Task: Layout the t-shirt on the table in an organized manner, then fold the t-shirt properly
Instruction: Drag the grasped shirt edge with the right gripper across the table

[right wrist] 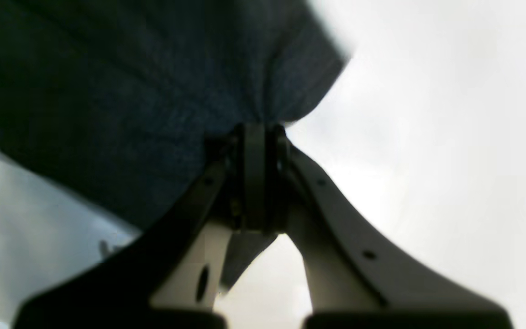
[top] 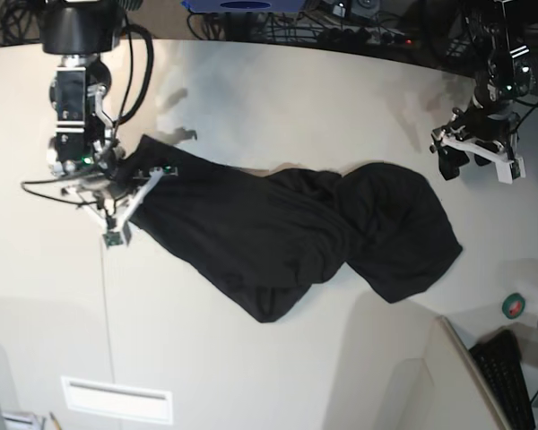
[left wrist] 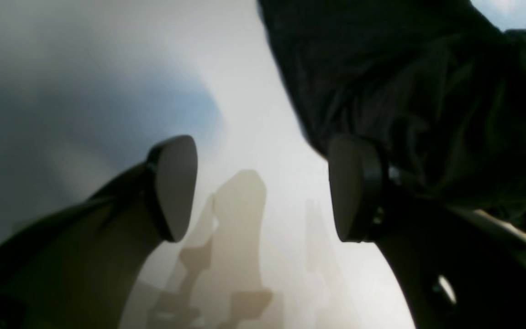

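While sprawled crumpled across smooth off-white tabletop (top: 251, 72), soft black cloth t-shirt (top: 287, 233) bunched in wrinkled folds | right gripper (right wrist: 256, 132) clenched on t-shirt corner | left gripper (left wrist: 263, 187) spread wide, holding nothing, beside cloth edge

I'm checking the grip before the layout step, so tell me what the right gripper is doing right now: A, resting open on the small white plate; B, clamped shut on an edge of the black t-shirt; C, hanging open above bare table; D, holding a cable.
B: in the right wrist view the right gripper has its jaws pressed together with the t-shirt bunched between them.
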You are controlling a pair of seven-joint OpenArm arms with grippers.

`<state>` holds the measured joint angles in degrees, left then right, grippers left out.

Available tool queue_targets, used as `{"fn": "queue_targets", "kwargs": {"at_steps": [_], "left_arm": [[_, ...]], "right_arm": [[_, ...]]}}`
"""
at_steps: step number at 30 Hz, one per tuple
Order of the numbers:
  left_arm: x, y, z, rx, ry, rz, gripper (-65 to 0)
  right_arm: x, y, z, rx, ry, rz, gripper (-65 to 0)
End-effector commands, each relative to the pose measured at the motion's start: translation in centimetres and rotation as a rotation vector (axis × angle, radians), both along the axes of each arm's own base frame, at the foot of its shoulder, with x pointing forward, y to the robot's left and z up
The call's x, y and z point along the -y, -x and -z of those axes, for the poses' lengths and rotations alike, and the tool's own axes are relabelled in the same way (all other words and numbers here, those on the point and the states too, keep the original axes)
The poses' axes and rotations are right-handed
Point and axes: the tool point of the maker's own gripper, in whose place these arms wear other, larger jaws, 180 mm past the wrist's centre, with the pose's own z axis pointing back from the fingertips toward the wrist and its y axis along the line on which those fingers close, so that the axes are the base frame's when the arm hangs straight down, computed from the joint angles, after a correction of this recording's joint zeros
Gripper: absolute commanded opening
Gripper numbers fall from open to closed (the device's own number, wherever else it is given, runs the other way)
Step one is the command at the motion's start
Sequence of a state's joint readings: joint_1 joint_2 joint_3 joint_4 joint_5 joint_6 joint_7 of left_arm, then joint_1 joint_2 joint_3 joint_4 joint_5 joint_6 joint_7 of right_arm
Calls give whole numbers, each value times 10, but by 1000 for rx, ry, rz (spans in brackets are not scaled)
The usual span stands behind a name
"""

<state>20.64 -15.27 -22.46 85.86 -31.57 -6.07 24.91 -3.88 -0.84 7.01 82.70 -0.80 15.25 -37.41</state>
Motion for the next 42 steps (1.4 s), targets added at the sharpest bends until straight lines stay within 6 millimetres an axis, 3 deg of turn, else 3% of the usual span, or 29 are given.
{"fn": "queue_targets", "kwargs": {"at_steps": [1,3,6,10,14,15,18,19,20,22,24,29,34,39,42], "left_arm": [[-5,-8,-11,38,-19,7,-219],[-5,-7,-11,37,-19,6,-219],[-5,-6,-10,33,-20,6,-219],[-6,-6,-10,34,-21,5,-219],[-10,-6,-12,31,-35,11,-219],[-13,-5,-13,30,-41,12,-219],[-38,5,-20,34,-69,-51,-219],[-49,8,-24,42,-79,-80,-219],[-57,10,-27,47,-87,-101,-219],[-67,14,-32,52,-98,-129,-219],[-73,17,-34,56,-105,-145,-219],[-73,17,-34,55,-106,-143,-219],[-73,17,-34,55,-106,-143,-219],[-71,16,-33,52,-103,-138,-219],[-69,15,-35,58,-103,-134,-219]], "right_arm": [[2,-7,-22,72,-4,6,-650],[14,8,-36,97,17,31,-650],[39,31,-39,95,47,95,-650],[52,46,-16,17,48,137,-650],[57,54,-8,-63,70,124,-650],[56,52,-14,-62,78,113,-606],[44,52,-37,-4,102,52,-315],[34,49,-51,36,106,10,-243],[20,47,-61,67,103,-36,-224],[-13,42,-76,115,85,-136,-242],[-61,38,-85,152,43,-268,-254],[-162,33,-97,203,-40,-440,-255],[-211,23,-80,190,8,-497,-254],[-246,5,-71,188,14,-506,-254],[-255,-4,-60,187,24,-510,-257]]}}
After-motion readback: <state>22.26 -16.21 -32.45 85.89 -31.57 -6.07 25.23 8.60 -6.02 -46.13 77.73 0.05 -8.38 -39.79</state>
